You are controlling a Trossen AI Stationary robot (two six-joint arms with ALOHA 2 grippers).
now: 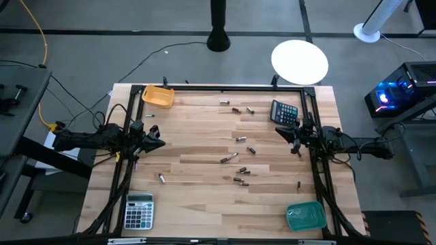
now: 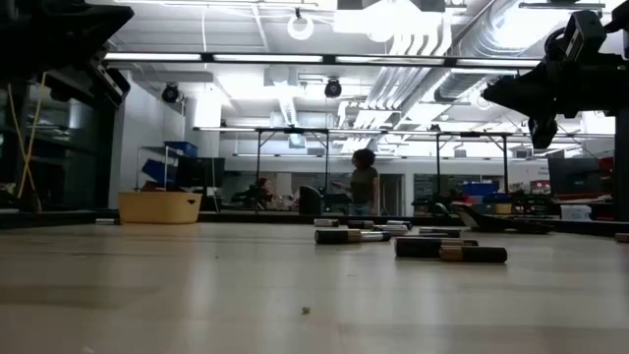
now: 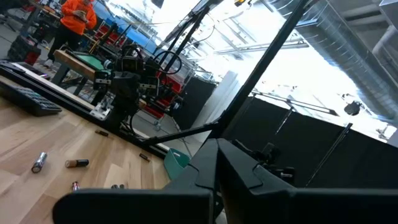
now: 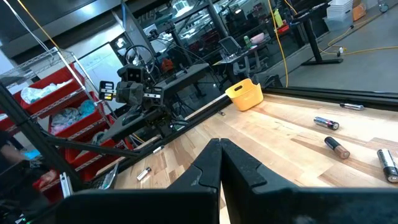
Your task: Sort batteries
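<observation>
Several small dark and silvery batteries lie scattered on their sides over the middle of the wooden table; some show in the low view, the left wrist view and the right wrist view. My left gripper hovers at the table's left side, shut, holding nothing; its fingers meet in the left wrist view. My right gripper hovers at the right side, shut and empty, seen also in the right wrist view.
A yellow tray sits at the far left corner, a teal tray at the near right. A dark calculator lies far right, a light one near left. A black frame borders the table. People stand in the room behind.
</observation>
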